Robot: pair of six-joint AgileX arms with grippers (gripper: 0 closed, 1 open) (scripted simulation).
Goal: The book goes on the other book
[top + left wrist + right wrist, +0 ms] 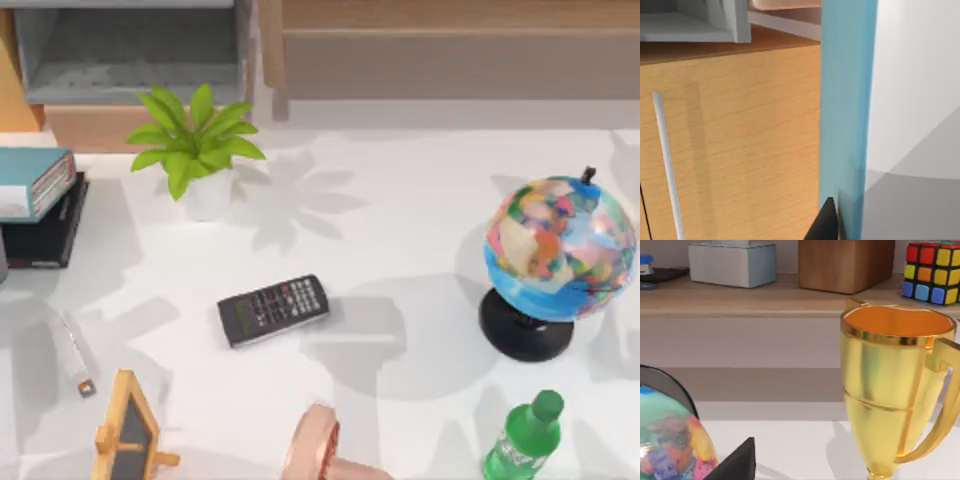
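The teal book [35, 180] rests on the black book [45, 232] at the worktop's [400, 260] far left, its cover just beside the left gripper's fingertip [826, 222]; grip unclear.

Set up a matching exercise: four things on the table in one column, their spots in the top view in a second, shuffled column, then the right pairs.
Things:
1. teal book
2. calculator
3. globe
4. green bottle

Places:
A. near the table's middle, lying flat
B. at the left edge, lying on the black book
C. near the bottom edge, right of middle
D. on the right side, on a black stand

Pairs: 1-B, 2-A, 3-D, 4-C
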